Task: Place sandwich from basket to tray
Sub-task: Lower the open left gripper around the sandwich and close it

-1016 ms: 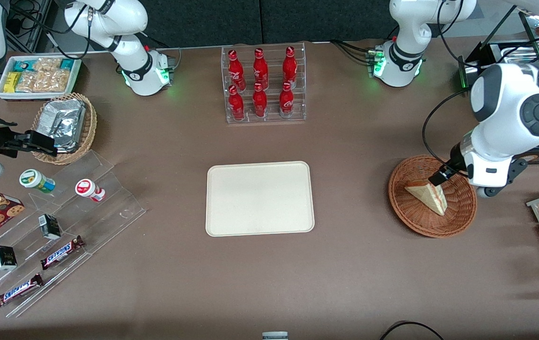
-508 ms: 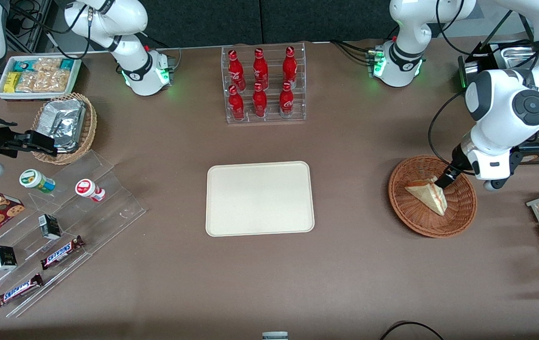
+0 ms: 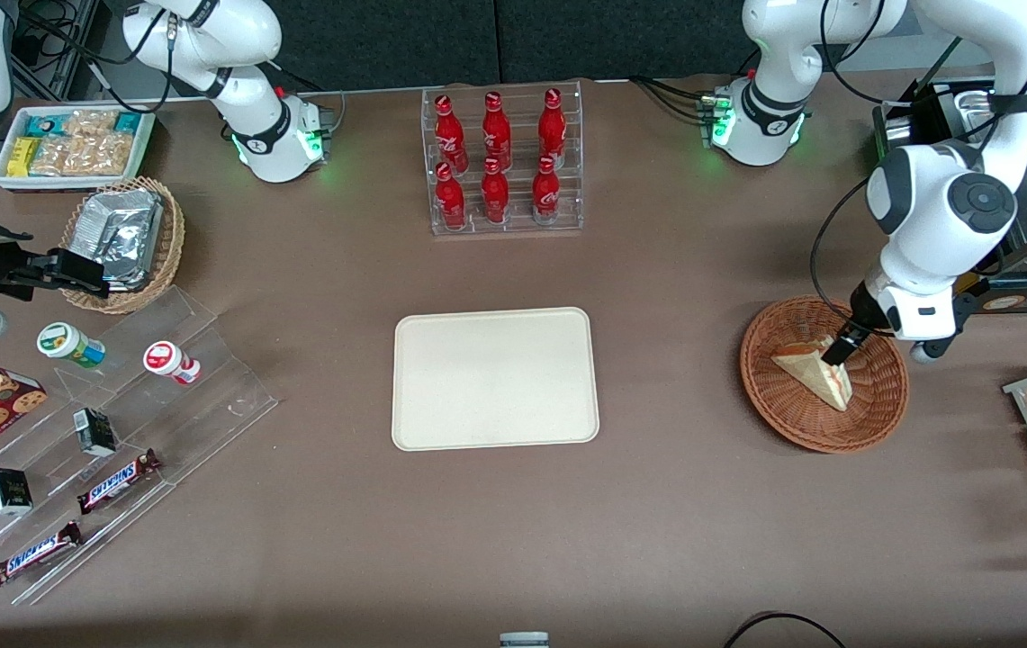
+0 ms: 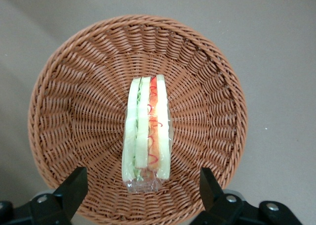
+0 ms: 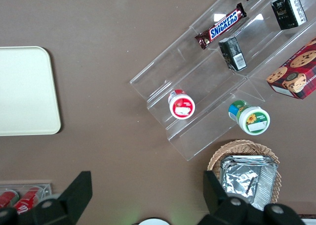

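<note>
1. Sandwich (image 4: 147, 131) stands on edge in the middle of the basket (image 3: 783, 409), wrapped in clear film; it looks light, soft and easily crushed.
2. Pincer (image 4: 143, 195) hovers just above it, wide open and holding nothing, one finger at each bread face.
3. Best hold is probably across the two bread faces, squeezing gently; the film may be slippery.
4. Basket rim is low, and bare desk (image 3: 675, 378) lies between it and the empty tray (image 3: 495, 378).
</note>
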